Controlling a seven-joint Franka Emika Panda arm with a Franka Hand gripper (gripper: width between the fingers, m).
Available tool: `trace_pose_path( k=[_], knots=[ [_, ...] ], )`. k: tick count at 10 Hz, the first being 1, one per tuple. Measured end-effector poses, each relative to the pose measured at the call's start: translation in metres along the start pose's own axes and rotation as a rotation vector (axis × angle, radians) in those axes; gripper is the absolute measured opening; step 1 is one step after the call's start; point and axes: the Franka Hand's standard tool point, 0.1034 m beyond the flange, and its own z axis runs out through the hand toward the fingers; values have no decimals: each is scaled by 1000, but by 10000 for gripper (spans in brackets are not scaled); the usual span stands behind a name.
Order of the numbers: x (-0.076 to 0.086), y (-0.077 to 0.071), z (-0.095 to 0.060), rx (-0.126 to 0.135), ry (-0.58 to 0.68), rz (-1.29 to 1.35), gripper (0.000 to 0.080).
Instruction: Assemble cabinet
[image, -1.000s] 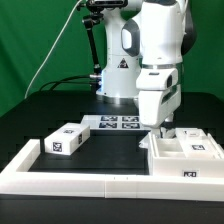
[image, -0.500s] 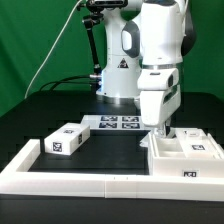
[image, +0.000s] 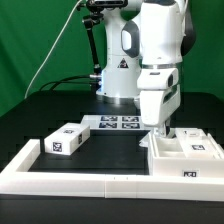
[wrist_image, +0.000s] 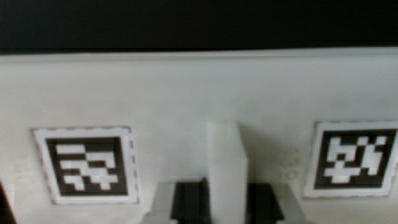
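Observation:
The white cabinet body (image: 186, 163) stands at the exterior view's right, inside the rail frame, with small tags on its top and front. My gripper (image: 160, 128) reaches straight down onto a separate tagged white part behind it. In the wrist view a thin upright white wall (wrist_image: 228, 150) runs between my dark fingers (wrist_image: 191, 205), which sit close against both its sides; my gripper (wrist_image: 228, 206) looks shut on this wall. Two tags (wrist_image: 86, 165) (wrist_image: 356, 158) lie on the white panel on either side of it. A loose white box part (image: 65, 140) with tags lies at the left.
The marker board (image: 115, 122) lies flat behind the middle, near the robot's base. The long white rail frame (image: 80, 182) borders the front and left of the black table. The separate tagged white part (image: 196, 135) sits just behind the cabinet body.

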Motion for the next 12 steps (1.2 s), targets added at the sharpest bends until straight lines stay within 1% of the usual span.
trace_pose_path(
  k=[1, 4, 6, 7, 8, 11, 12],
  knots=[
    [2, 0, -2, 4, -6, -20, 68],
    [10, 3, -17, 9, -25, -98, 68],
    [6, 15, -26, 11, -40, -186, 68],
    [3, 19, -30, 15, -49, -185, 68],
    [3, 22, -32, 11, -51, -182, 68],
    [2, 20, -30, 15, -52, -181, 68],
    [2, 22, -31, 14, -52, -198, 68]
  ],
)
